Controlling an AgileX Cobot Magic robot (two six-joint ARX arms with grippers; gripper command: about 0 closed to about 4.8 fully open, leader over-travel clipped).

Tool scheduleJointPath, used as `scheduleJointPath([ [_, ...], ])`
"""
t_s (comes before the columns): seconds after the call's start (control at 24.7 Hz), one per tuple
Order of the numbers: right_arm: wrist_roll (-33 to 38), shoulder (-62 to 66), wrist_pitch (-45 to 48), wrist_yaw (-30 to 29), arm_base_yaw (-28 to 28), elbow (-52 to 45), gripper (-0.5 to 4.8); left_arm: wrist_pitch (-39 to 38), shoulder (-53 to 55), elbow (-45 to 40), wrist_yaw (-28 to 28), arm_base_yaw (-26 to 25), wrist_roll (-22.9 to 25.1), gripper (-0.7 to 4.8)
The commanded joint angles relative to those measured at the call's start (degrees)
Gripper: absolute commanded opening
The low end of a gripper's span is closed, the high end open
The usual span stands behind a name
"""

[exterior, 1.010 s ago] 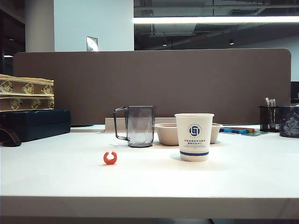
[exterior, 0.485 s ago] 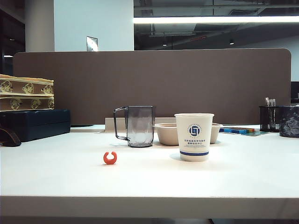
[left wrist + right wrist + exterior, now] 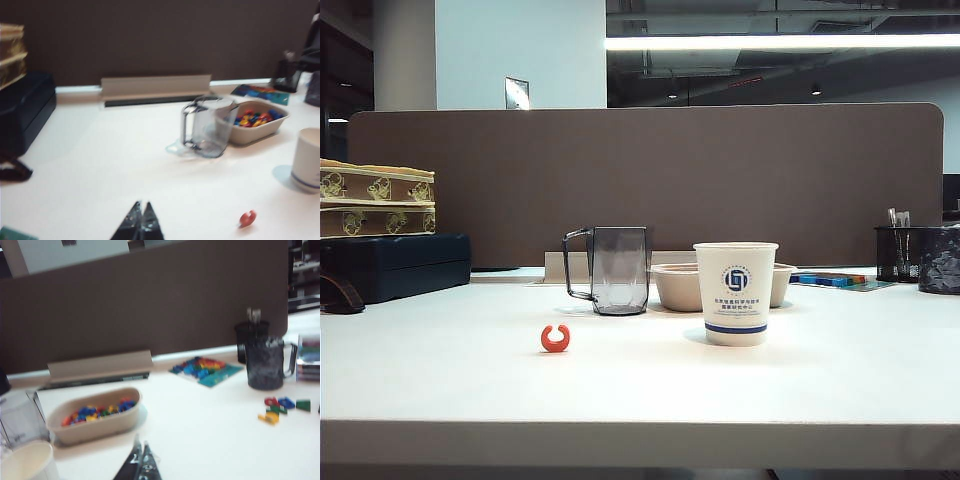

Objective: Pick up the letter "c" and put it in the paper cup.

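Orange-red plastic: the letter "c" (image 3: 555,339), a small open ring, stands upright on the white tabletop (image 3: 640,390), gap upward in the exterior view. It sits in front of the mug (image 3: 610,270) and well to the left of the paper cup (image 3: 736,293), apart from both.

Paper cup: white, blue logo and band, upright and open-topped, just in front of the beige bowl (image 3: 677,287). The wrist views show the bowl filled with small coloured pieces.

Left gripper (image 3: 138,222): dark fingers pressed together to a point, empty, above bare tabletop. From its camera the "c" lies off to one side, nearer the cup, not under the fingers. Neither arm shows in the exterior view.

Right gripper (image 3: 138,462): fingers likewise together, holding nothing, hanging near the cup's rim and the bowl. Loose coloured letters (image 3: 280,409) and a dark pen holder (image 3: 265,362) lie further out on that side.

Step in hand: by my reading, the approach; nothing is grasped and the cup appears to receive nothing yet.

Next move calls for: the left gripper, the nearer one, to part its fingers, shift over the "c", descend and pinch across the ring's thick body. The piece is small and low, so alignment must be close or it will skid.
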State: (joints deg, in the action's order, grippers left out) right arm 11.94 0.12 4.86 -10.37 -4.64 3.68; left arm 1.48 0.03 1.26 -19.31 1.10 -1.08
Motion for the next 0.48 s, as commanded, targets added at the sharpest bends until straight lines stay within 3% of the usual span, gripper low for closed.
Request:
scheduleJointPath([
  [0.04, 0.3, 0.1, -0.9, -0.3, 0.0, 2.2, 0.61, 0.9, 0.0, 1.3, -0.9, 0.0, -0.9, -0.01],
  [0.2, 0.2, 0.2, -5.1, -0.3, 0.0, 6.4, 0.63, 0.7, 0.2, 4.0, -1.5, 0.0, -1.1, 0.04],
  [0.32, 0.1, 1.6, -6.4, -4.3, 0.0, 8.2, 0.64, 0.7, 2.2, 5.6, -1.6, 0.0, -1.1, 0.59],
  [0.48, -0.2, 6.2, -6.4, -6.5, 0.1, 9.9, 0.64, 1.0, 8.0, 9.3, -2.3, 0.1, -0.2, 0.59],
])
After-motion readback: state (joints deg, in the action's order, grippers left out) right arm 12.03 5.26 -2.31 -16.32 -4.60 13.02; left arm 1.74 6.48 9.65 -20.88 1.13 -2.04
